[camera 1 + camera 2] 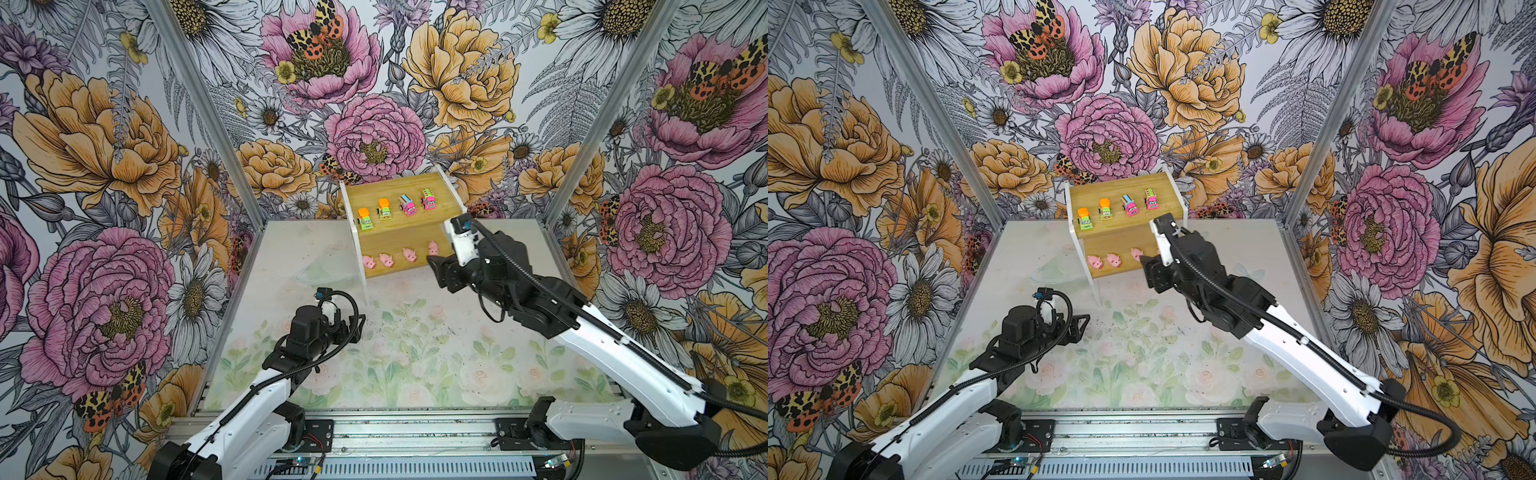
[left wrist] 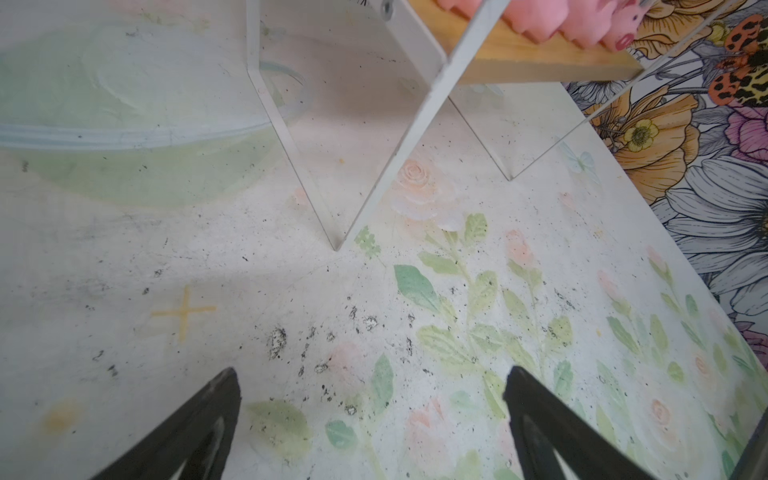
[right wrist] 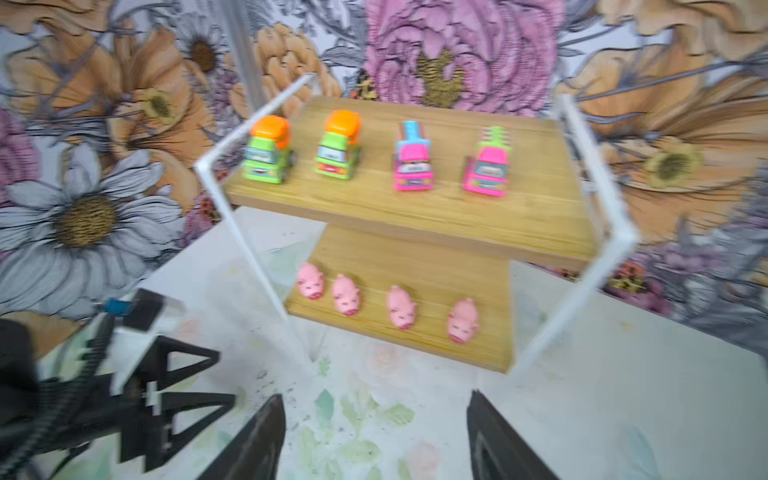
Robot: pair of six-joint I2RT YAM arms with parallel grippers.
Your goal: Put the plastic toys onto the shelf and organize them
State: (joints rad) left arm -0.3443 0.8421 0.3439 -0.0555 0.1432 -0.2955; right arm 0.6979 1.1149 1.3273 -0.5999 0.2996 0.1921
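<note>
Floral wallpaper (image 1: 124, 145) walls in a pale, flower-printed worktop (image 1: 415, 374) on three sides. Your right tool (image 3: 374, 399) has its jaws apart and empty: in the blurred right wrist view you see only bare worktop in the gap. It hangs in front of the right end of the shelf (image 1: 374, 189), near the last of the four pigs (image 1: 368, 262) (image 1: 386, 260) (image 1: 409, 254) (image 1: 434, 248) on the lower board and apart from it. Your left tool (image 2: 372, 370) is spread and empty too, low over the worktop, aimed at the shelf's left front leg (image 2: 336, 245) and apart from it; its fingers (image 2: 199, 424) do not touch the worktop. Look past both tools and you find every toy on the shelf. The pigs stand in a row along the front of the lower board, snouts to the front, the left two just beside each other and the right two spaced wider. On the upper board two green trucks (image 3: 268, 149) (image 3: 338, 145) with orange tops stand at the left and two pink striped cars (image 3: 411, 158) (image 3: 486, 166) at the right, all upright, noses to the front, each apart from its neighbour. In both top views that row slants a little, the left truck nearest the front edge and the right car farthest back. The shelf itself sits at the back of the worktop, turned slightly, near the rear wall. Just left of it a faint green pattern is printed on the worktop.
</note>
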